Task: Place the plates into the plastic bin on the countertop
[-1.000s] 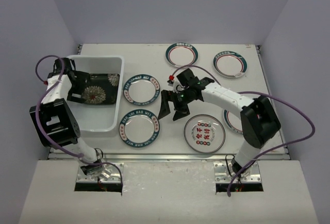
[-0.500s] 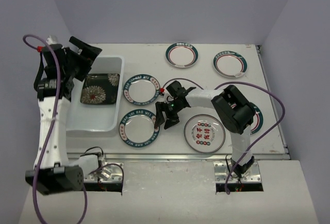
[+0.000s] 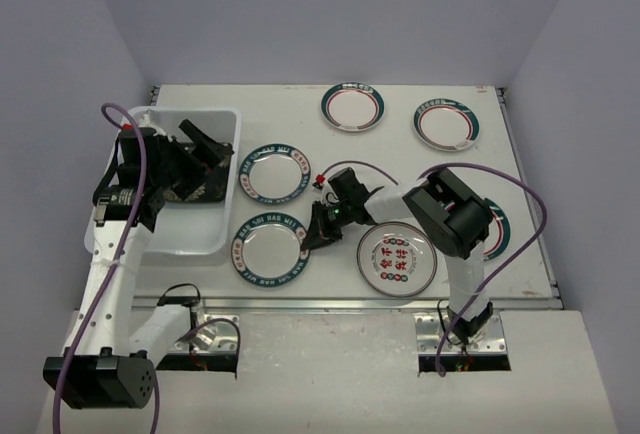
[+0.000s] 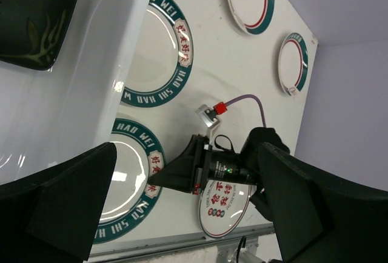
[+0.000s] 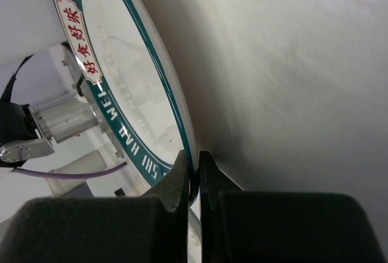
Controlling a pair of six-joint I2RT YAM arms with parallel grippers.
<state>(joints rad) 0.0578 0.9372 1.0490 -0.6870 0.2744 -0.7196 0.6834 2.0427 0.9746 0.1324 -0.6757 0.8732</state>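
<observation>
top external view: a metal rail [image 3: 320,304] is noted along the near edge of the countertop [image 3: 290,119]. just beyond it two plates are laid flat: a near teal-rimmed plate [image 3: 268,247] and, to its right, a plate with red characters [image 3: 397,259]. the right gripper [image 3: 310,238] is set at the right edge of the near teal-rimmed plate. in the right wrist view its fingers [image 5: 176,184] are drawn narrow, with the rim pinched between them. farther back, the left gripper [image 3: 200,157] is held over the plastic bin [image 3: 180,242], with its jaws spread wide and nothing gripped. a black flowered plate [image 4: 30,20] is seen lying inside the bin. a second teal-rimmed plate [image 3: 277,173] is recorded just beside the bin. at the far edge a left red-ringed plate [image 3: 352,106] and a right red-ringed plate [image 3: 446,123] are found — well apart.
</observation>
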